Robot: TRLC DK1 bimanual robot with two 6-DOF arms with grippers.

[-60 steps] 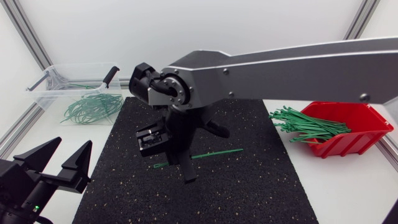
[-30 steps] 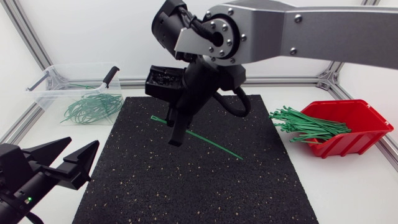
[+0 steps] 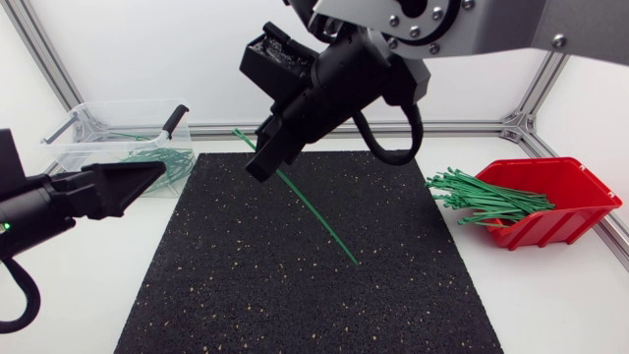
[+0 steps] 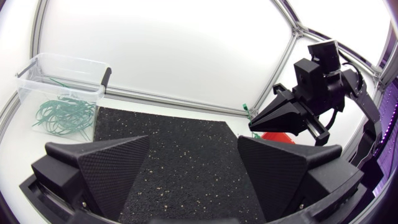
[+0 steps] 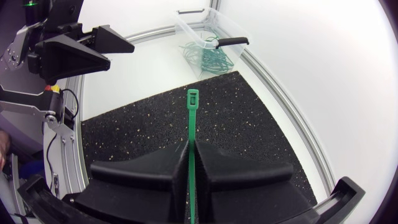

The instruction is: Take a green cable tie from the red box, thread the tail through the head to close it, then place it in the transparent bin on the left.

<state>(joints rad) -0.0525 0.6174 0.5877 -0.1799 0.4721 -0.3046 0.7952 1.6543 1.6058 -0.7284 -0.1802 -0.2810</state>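
The big black mat (image 3: 246,295) covers the middle of the table. The right arm (image 3: 472,25) reaches in high over the mat, and the left arm (image 3: 29,211) is moving in just as high from the left side. The transparent bin (image 3: 108,113) sits at the far left corner with some closed green loops (image 3: 147,167) in it, and the red box (image 3: 570,187) sits on the right, full of straight green ties (image 3: 486,202). The right gripper (image 5: 191,144) is squeezed tight on one green cable tie (image 3: 310,211), held up in the air over the mat. The long tail slants down toward the mat, and the little square head (image 5: 193,98) pokes out just past the fingertips, pointing toward the bin. The left gripper (image 4: 193,142) is wide open with nothing in it, well apart from the tie. I think the job now is to bring the two ends together. To do that well, the right gripper should hold the tie firm and not let it spin. The left gripper should come in slowly, and pinch the tie at its head end, so that the tail can then be bent round in a soft curve. The hole in the head is tiny, so the tip must go in straight, or it will slip past.
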